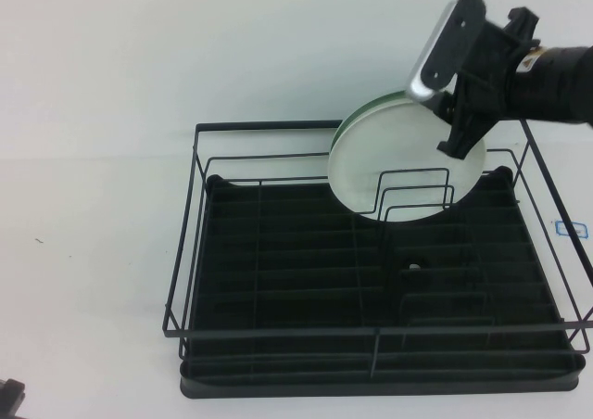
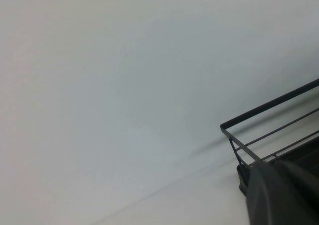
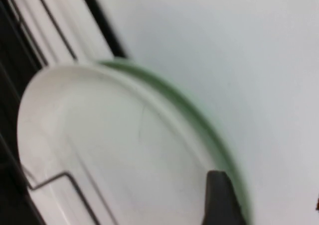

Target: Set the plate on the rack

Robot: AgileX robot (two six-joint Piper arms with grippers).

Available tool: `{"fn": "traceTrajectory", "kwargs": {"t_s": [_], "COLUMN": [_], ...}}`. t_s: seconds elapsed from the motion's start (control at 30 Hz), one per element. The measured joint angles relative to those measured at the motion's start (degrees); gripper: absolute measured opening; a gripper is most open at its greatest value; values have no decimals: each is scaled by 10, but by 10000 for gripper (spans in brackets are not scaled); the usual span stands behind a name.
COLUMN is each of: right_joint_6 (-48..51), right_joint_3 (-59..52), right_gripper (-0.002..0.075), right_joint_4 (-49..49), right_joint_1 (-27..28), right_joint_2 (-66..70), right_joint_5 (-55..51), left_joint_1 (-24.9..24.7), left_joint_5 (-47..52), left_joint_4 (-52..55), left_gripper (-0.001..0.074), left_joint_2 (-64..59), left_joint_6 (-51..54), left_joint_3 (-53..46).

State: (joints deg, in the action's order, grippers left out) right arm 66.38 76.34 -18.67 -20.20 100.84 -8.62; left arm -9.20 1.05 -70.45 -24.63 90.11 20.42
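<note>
I see my right tool [image 1: 460, 113] open at the white plate [image 1: 398, 164], upright in the rack [image 1: 278, 280] at two o'clock, green plate [image 3: 199, 116] behind. Left tool [image 2: 279, 195]: empty, open or shut unclear, beside the rack. White bench [image 1: 111, 159].

green plate [image 3: 199, 115] mostly hidden behind the white plate [image 1: 398, 164], left end effector out of view

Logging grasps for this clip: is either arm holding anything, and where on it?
The right pincer holds nothing yet, open at the white plate's upper rim, over the rack. The left pincer is out of view.
</note>
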Motion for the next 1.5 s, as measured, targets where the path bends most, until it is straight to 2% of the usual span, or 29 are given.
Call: {"fn": "traceTrajectory", "kwargs": {"t_s": [0.1, 0.17, 0.33, 0.43, 0.67, 1.0, 1.1, 1.3, 1.5], "right_joint_6": [-1, -3, -28, -44, -60, -63, -63, -63, -63], "right_joint_3": [0, 0, 0, -11, -119, -436, -509, -576, -594], "right_gripper": [416, 368, 100, 30, 19, 18, 18, 18, 18], "right_joint_4": [-22, -35, -80, -106, -157, -207, -219, -254, -258], "right_joint_1": [0, 0, 0, 0, 0, 0, 0, 0, 0], "right_joint_2": [-29, -62, -167, -230, -373, -593, -666, -779, -802], "right_joint_5": [-9, -17, -44, -48, -48, -51, -52, -52, -59], "left_joint_1": [0, 0, 0, 0, 0, -1, -17, -23, -23], "left_joint_5": [0, -1, -3, -3, 28, 35, 33, 41, 41], "left_joint_4": [0, 0, -21, -25, -24, -27, -30, -33, -83], "left_gripper": [0, 0, 0, 0, 0, 0, 0, 0, 0], "left_joint_2": [0, 0, 4, 18, 35, 41, 41, 41, 41], "left_joint_6": [3, 3, 8, 9, 9, 1, 1, 2, 2], "left_joint_3": [0, 0, 0, 0, 0, 0, 0, 0, 0]}}
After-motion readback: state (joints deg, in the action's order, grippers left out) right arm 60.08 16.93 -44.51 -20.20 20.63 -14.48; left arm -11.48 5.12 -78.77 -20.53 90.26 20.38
